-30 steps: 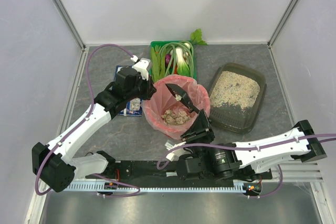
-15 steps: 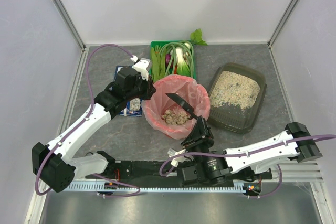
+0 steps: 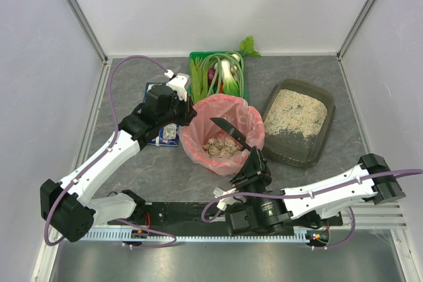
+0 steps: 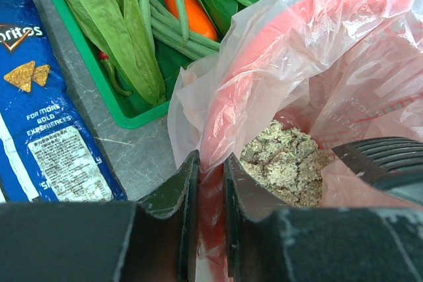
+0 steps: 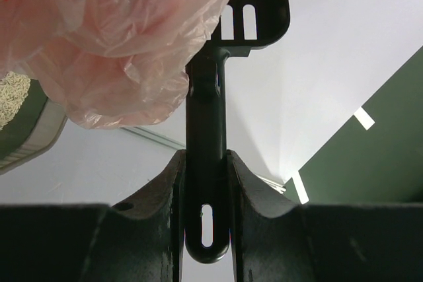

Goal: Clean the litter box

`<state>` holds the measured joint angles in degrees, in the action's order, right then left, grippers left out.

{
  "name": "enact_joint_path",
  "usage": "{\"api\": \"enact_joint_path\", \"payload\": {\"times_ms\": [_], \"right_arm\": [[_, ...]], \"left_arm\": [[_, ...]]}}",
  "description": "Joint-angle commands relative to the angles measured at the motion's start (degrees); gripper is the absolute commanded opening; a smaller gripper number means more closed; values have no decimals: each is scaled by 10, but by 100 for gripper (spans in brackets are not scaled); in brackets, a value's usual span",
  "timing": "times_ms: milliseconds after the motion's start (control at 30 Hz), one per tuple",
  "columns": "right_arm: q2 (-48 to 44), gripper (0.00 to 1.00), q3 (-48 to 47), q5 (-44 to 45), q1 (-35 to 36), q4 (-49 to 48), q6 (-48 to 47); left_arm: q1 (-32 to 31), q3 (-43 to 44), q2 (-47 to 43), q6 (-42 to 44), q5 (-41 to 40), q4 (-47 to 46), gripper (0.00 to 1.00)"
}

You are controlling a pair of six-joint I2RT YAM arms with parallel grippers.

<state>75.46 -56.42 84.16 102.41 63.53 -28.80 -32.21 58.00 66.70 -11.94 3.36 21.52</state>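
Over the bin, the right gripper is clamped shut on the scoop handle, a grip its wrist view and the top view show. Left wrist view shows the left gripper pinching the bagged rim. The litter box sits just right of the bin.
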Motion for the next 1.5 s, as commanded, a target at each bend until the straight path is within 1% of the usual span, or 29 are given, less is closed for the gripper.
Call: {"api": "enact_joint_path", "payload": {"times_ms": [0, 33, 67, 167, 200, 300, 333, 367, 467, 500, 567, 600, 733, 833, 1000, 1067, 1200, 1333, 1433, 1467], "right_arm": [[-10, 0, -43, 103, -4, 105, 94], [-21, 0, -42, 101, -6, 116, 118], [-38, 0, -41, 82, -8, 123, 122], [-45, 0, 28, 27, -10, 165, 145], [-45, 0, 82, 18, -12, 173, 145], [-55, 0, 162, 10, -17, 201, 177], [-62, 0, 168, 6, -26, 201, 178], [-75, 0, 166, -5, -29, 201, 177], [-74, 0, 118, 12, -35, 201, 176], [-69, 0, 76, 20, -35, 201, 178], [-49, 0, 31, 35, -35, 201, 179], [-42, 0, -12, 48, -35, 201, 182], [-9, 0, -90, 67, -35, 201, 188], [-8, 0, -92, 59, -35, 201, 184], [-20, 0, 20, 28, -36, 201, 179], [-24, 0, 37, 12, -35, 201, 177], [-37, 0, 40, -15, -36, 202, 176], [-40, 0, 14, 28, -36, 201, 182], [-35, 0, -55, 52, -39, 201, 191], [-34, 0, -91, 54, -39, 201, 192]], "left_arm": [[0, 2, -9, 0, 11, -27, 2], [0, 1, -11, 0, 9, -26, 2], [0, 1, -11, 1, 5, -25, 2], [0, 1, -10, 1, 7, -26, 2], [0, 1, -10, 1, 7, -26, 2], [0, 0, -11, 3, 3, -26, 2], [0, 0, -10, 3, 1, -26, 2], [0, -1, -10, 4, -1, -26, 2], [0, 0, -6, 3, 4, -25, 2], [0, 0, -3, 1, 5, -26, 2], [0, 1, -3, 0, 9, -26, 2], [0, 1, -3, -2, 10, -26, 2], [0, 0, -5, -2, 10, -25, 2], [0, 0, -8, 0, 10, -26, 2], [0, 0, -11, 4, 4, -24, 2], [0, -1, -11, 6, 0, -24, 2], [0, -1, -9, 9, -4, -24, 2], [0, 0, -7, 9, -3, -24, 2], [0, 0, -7, 8, -4, -23, 2], [0, 0, -8, 8, -4, -24, 2]]}}
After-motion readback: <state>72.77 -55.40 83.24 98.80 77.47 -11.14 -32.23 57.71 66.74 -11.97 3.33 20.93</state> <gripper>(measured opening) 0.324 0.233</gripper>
